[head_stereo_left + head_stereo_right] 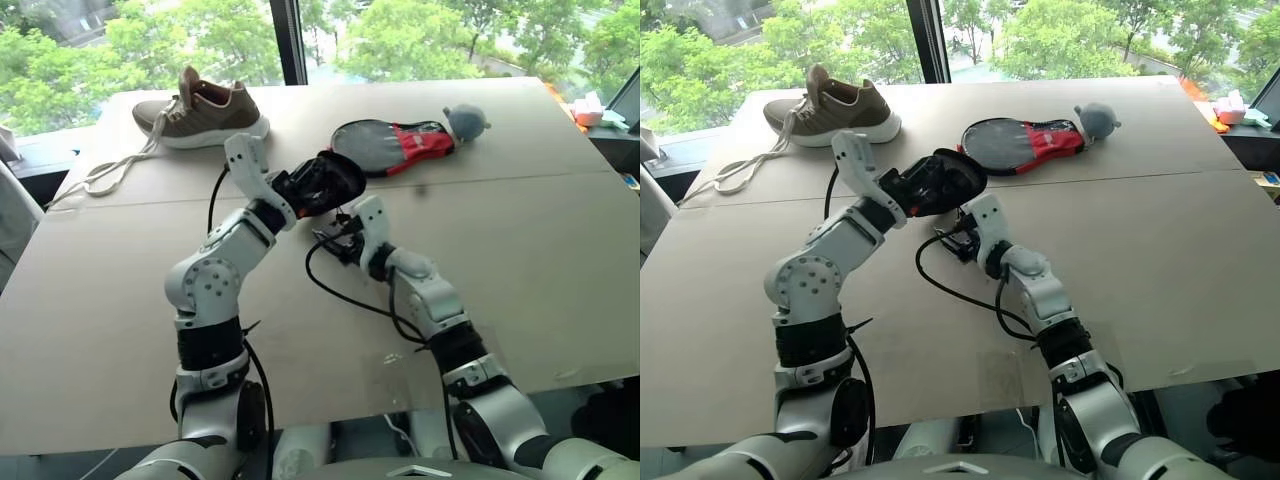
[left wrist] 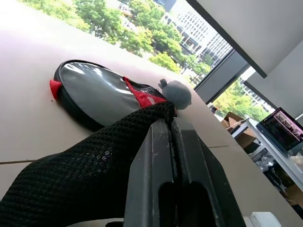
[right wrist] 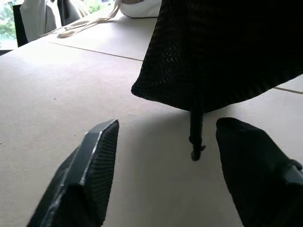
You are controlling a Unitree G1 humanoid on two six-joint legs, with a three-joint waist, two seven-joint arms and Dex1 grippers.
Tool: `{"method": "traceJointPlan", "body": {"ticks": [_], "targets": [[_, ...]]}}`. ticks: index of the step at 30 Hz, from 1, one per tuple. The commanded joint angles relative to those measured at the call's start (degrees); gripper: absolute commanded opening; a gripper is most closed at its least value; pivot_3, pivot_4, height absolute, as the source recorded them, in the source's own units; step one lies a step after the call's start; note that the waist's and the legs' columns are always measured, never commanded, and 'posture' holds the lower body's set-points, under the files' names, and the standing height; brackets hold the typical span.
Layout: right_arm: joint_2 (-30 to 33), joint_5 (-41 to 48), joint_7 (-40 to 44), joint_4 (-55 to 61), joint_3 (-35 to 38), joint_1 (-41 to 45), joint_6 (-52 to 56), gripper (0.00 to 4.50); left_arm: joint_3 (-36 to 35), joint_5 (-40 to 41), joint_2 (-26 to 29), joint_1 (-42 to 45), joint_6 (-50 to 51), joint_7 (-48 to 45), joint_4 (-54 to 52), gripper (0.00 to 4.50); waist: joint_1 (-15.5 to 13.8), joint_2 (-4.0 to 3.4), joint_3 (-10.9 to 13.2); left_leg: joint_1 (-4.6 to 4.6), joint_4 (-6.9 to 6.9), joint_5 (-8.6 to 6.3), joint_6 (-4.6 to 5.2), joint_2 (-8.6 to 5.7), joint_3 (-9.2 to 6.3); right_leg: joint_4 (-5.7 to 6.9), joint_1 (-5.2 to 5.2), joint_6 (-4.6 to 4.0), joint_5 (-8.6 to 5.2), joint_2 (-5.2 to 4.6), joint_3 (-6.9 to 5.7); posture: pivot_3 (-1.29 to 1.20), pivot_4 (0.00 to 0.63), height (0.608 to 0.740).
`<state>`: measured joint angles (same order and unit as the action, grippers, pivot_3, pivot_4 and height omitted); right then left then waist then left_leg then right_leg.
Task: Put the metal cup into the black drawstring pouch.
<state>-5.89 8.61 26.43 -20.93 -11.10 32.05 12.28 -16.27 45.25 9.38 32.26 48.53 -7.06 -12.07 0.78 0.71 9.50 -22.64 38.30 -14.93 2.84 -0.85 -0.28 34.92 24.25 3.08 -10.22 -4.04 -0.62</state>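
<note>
The left end effector (image 2: 173,142) was clenched on the mesh edge of the black drawstring pouch (image 1: 322,184), holding it lifted off the table (image 1: 520,260) so that the bag hung near the middle of the scene, at about 8 o'clock from the black-and-red paddle-shaped case (image 1: 392,145) and at about 4 o'clock from the shoe (image 1: 203,110). A thin cord (image 3: 195,132) dangled from the bag's lowest point, its tip just above the table. The right end effector (image 3: 165,156) sat just under the pouch at its 5 o'clock side, its two fingers apart with the cord hanging between them and nothing gripped. The metal cup could not be made out anywhere; it may have been inside the hanging bag already or hidden behind the arms, and that could not be settled from here. Judging by the layout, the step in hand seemed to be the right end effector taking hold of the cord or the bag's lower part. To do it well, the left grip should hold the fabric firmly and steadily so the bag does not swing, and the right fingers should close squarely on the cord or bag fabric rather than on air, low enough to catch it but without pressing into the table. A grey stuffed toy (image 1: 465,122) lay beside the case at its 3 o'clock end, well clear of the work
</note>
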Motion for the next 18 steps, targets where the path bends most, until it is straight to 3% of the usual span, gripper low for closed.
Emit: {"method": "traceJointPlan", "body": {"ticks": [1, 4, 10, 14, 18], "targets": [[-0.7, 0.5, 0.5, 1.1, 0.5, -0.3, -3.1, 1.37, -0.4, 1.0, 0.4, -0.1, -0.2, 0.4, -1.8, 0.00, 0.0, 0.00, 0.0, 0.00, 0.00, 0.00, 0.00, 0.00, 0.00, 0.01, 0.00, 0.00, 0.00, 0.00, 0.00, 0.00, 0.150, 0.740], [-0.2, 0.2, 1.2, 1.0, 0.4, -0.6, -3.7, 0.03, -0.6, 1.1, 0.4, -0.2, -0.2, 0.7, -1.8, 0.00, 0.0, 0.00, 0.0, 0.00, 0.00, 0.00, -0.01, 0.00, 0.00, 0.01, 0.00, 0.00, 0.00, 0.00, 0.00, 0.00, 0.150, 0.740], [1.7, 0.1, 0.1, 1.4, 2.6, 0.6, -3.7, 0.03, -0.7, 1.7, 0.4, -1.0, 0.3, 1.0, -2.0, 0.00, 0.0, 0.00, 0.0, 0.00, 0.00, 0.01, -0.01, 0.00, 0.00, 0.01, 0.00, 0.00, 0.00, 0.00, 0.00, 0.00, 0.150, 0.740], [8.3, -5.4, -0.5, 2.1, 2.2, 2.5, -9.5, 0.03, -2.2, 2.4, 0.0, -1.8, -3.8, -1.2, -3.0, 0.00, -0.1, -0.01, 0.0, 0.00, 0.01, 0.01, -0.01, -0.01, 0.01, 0.00, 0.00, 0.00, 0.00, -0.01, 0.00, 0.00, 0.150, 0.740], [12.7, -9.4, -4.6, 0.7, 3.9, 7.2, -17.1, 0.00, -3.3, 4.4, 0.1, -2.7, -6.2, -3.4, -4.7, 1.32, 0.1, -0.01, 0.0, -0.02, 0.01, 0.01, -0.01, -0.03, 0.05, -0.02, 0.01, 0.00, 0.00, -0.02, 0.03, 0.00, 0.150, 0.740]]}}
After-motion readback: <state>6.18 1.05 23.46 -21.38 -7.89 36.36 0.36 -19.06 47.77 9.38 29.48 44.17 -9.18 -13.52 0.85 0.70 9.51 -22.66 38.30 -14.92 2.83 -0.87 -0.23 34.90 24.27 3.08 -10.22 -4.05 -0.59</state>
